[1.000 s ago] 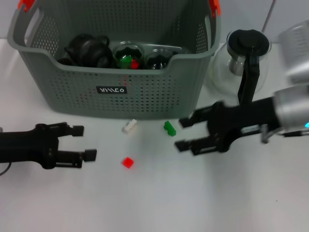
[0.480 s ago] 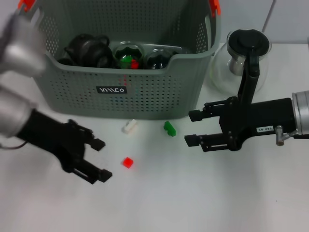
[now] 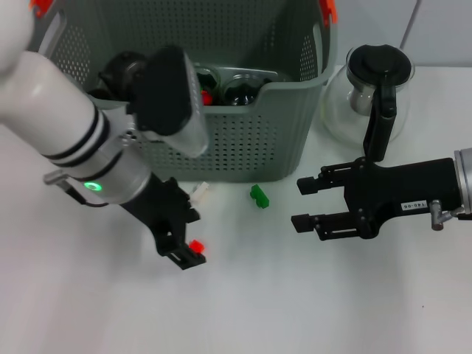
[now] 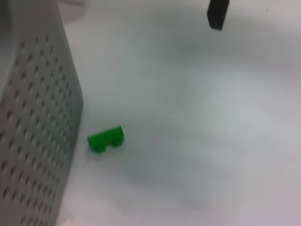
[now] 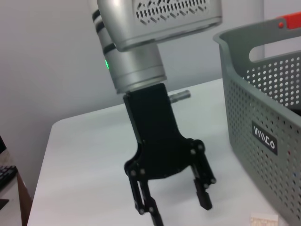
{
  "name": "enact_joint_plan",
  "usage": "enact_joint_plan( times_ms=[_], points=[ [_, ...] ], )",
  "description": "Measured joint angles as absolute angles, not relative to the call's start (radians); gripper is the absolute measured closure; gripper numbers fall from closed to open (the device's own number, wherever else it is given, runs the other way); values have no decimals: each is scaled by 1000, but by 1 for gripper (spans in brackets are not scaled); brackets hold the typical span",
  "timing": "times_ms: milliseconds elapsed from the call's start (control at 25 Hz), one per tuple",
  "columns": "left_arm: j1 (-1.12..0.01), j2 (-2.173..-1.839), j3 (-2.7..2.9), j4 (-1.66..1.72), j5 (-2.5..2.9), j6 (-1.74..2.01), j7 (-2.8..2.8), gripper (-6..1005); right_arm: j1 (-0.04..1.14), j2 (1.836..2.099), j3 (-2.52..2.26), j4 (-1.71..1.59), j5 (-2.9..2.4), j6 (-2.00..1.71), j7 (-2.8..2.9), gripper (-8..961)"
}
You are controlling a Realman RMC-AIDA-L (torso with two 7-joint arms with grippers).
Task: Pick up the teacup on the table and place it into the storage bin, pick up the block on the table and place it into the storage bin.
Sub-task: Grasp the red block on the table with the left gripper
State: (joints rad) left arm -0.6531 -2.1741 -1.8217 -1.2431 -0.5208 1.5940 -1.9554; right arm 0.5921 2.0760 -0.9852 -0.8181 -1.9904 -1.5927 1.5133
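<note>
The grey-green storage bin [image 3: 251, 140] stands at the back, with dark teaware [image 3: 122, 68] and glass cups [image 3: 240, 85] inside. On the table in front of it lie a green block [image 3: 259, 196], a white block [image 3: 198, 192] and a red block [image 3: 196, 245]. My left gripper [image 3: 192, 237] is open, pointing down at the table, with the red block by its fingertips. The right wrist view shows this gripper [image 5: 174, 205] with its fingers apart. My right gripper [image 3: 302, 201] is open and empty, well above the table to the right of the green block [image 4: 106, 139].
A glass pot with a black handle and lid [image 3: 376, 85] stands right of the bin, behind my right arm. My bulky left forearm [image 3: 66, 140] covers the bin's front left. The bin wall [image 4: 33, 117] lies close to the left wrist camera.
My left arm has swung in from the left and now reaches down in front of the bin to the red block. My right gripper has drawn back slightly to the right.
</note>
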Motion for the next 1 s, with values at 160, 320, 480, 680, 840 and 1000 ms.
enact_joint_plan(
  times_ms=[160,320,480,680,840,1000],
  points=[
    [-636,-2175,-1792,-1243,-540,1558,-1956,280,590,2076,-980,-816,-2000,-1589,1508,277],
    [-624,-2173,-1745,-1247,-543,1545,-1957,284,588,2075,-978,-816,-2000,-1589,1507,277],
    [-618,-2172,-1674,-1252,-537,1509,-1966,297,587,2075,-978,-816,-2000,-1591,1510,277],
    [-618,-2172,-1626,-1239,-495,1457,-1986,348,587,2075,-977,-817,-2000,-1593,1515,277],
    [-618,-2173,-1600,-1228,-466,1440,-2000,388,586,2074,-976,-817,-2000,-1594,1516,276],
    [-621,-2174,-1598,-1212,-462,1432,-2001,399,587,2074,-976,-818,-2000,-1595,1516,276]
  ],
)
